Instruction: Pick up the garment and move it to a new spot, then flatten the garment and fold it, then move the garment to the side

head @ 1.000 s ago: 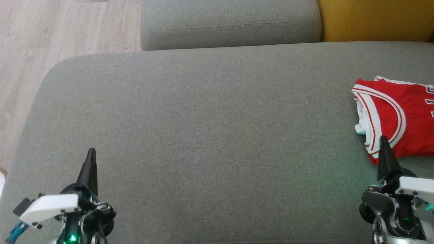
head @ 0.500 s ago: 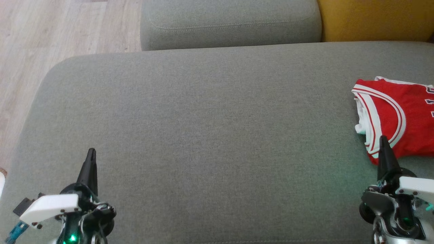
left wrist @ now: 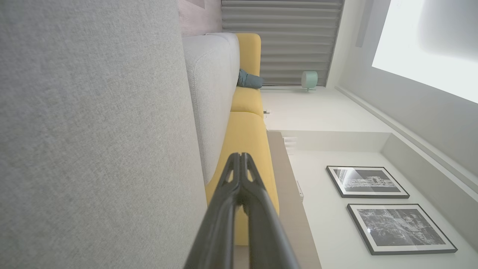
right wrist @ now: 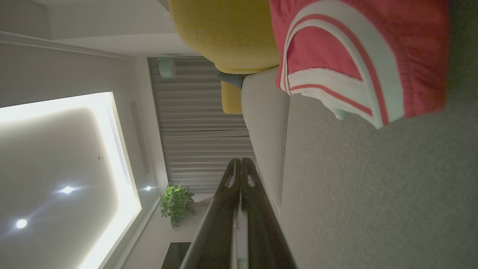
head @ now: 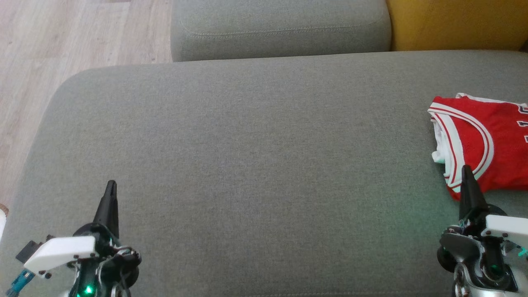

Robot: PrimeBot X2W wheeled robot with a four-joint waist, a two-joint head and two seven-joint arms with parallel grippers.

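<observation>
The folded red garment (head: 484,140) lies at the right end of the grey sofa seat (head: 247,144), seemingly already set aside, which would explain why the left end effector (head: 111,184) and right end effector (head: 466,169) hover pinched shut, holding nothing
</observation>
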